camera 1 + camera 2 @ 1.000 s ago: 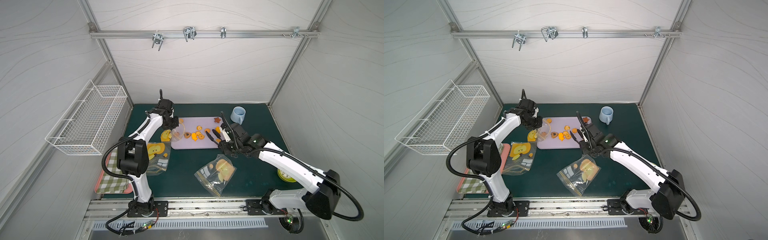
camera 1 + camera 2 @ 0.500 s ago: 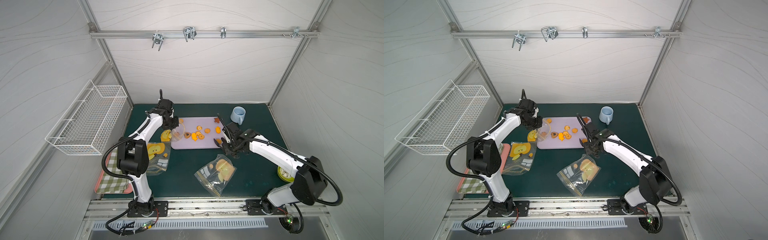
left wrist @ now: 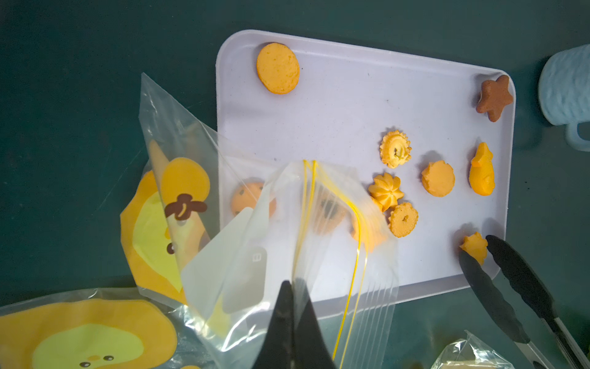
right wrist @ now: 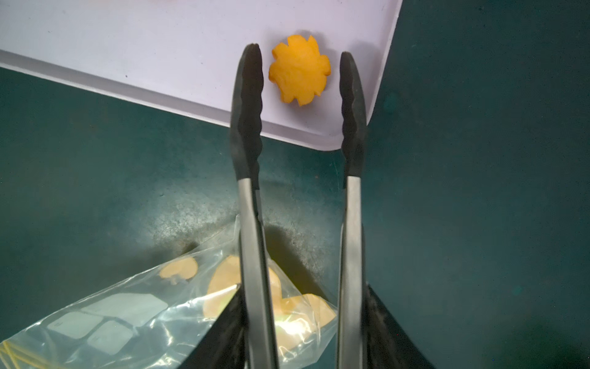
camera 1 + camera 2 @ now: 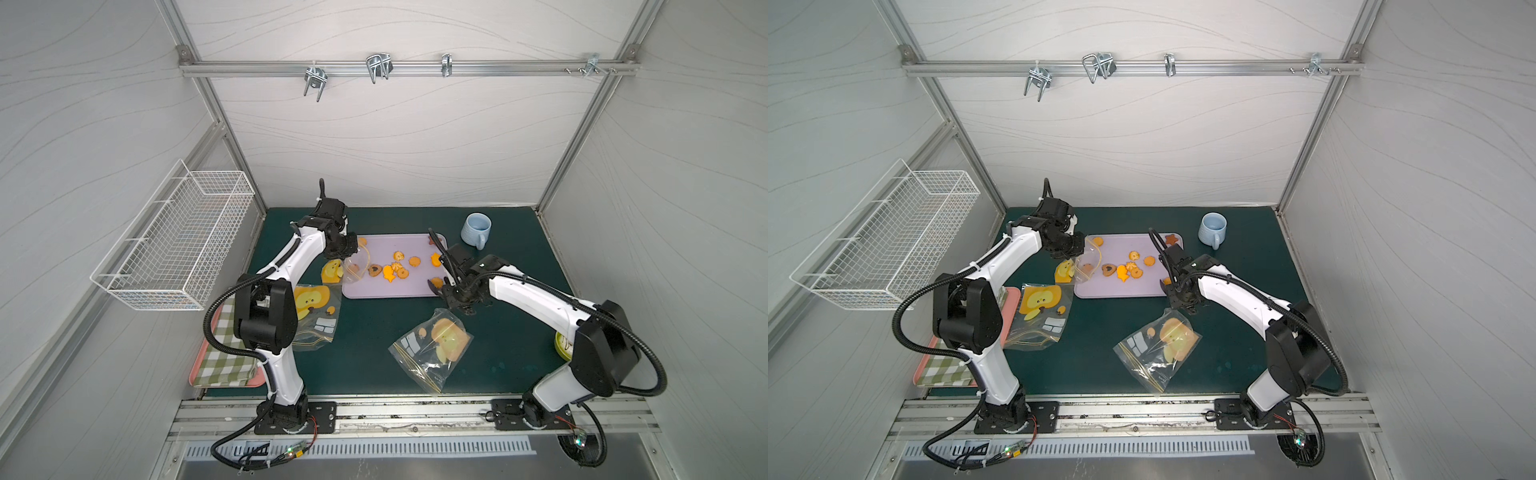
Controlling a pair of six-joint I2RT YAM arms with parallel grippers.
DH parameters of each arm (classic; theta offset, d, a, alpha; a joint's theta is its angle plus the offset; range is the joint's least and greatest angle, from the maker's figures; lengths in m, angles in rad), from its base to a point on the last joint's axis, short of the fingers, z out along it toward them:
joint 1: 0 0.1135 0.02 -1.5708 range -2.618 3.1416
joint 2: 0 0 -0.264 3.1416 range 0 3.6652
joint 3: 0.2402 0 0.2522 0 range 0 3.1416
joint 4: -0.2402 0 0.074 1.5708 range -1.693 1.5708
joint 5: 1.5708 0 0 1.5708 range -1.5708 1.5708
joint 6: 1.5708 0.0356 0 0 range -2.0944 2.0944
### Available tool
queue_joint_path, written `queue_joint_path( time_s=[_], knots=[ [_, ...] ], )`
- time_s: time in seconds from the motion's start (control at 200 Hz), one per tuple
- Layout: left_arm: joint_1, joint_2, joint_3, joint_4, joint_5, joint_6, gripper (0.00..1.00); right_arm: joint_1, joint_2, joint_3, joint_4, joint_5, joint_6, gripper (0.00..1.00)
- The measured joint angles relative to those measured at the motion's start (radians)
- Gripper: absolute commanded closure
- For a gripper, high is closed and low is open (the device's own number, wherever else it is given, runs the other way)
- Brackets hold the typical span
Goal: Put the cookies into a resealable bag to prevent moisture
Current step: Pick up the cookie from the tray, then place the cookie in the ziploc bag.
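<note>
Surface (image 5: 374,365): dark green mat, flat, walled at the back and at both sides.
Lilac tray (image 5: 399,245): lies flat at the back middle, long side parallel to the back wall.
Blue mug (image 5: 476,230): upright, just beside the tray's back right corner, not touching it, handle turned to the front.
Front zip bag (image 5: 432,345): clear with a yellow print, lies crumpled in front of the tray's right end, apart from it.
Left zip bag (image 5: 316,311): same kind, lies flat near the tray's front left corner.
Resealable bag (image 5: 332,272): its printed lower end reaches down beside the tray's left edge; cannot tell whether it touches the surface.
Pink tray (image 5: 195,374): at the front left corner, under a checked cloth (image 5: 220,353).
Round yellow-green thing (image 5: 562,345): at the right edge, mostly hidden.
</note>
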Motion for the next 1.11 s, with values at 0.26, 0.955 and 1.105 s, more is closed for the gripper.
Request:
queue_joint_path(
  time_s=[0.26,0.955,1.105],
  knots=[
    [0.0,0.0,0.0,0.0,0.0,0.0,1.0,0.0,0.045,0.019,-0.004,0.006,-0.008,0.53],
    [0.0,0.0,0.0,0.0,0.001,0.0,1.0,0.011,-0.105,-0.002,0.136,-0.066,-0.023,0.69],
    [0.0,0.0,0.0,0.0,0.001,0.0,1.0,0.033,-0.097,0.016,0.211,-0.135,-0.023,0.69]
  ],
)
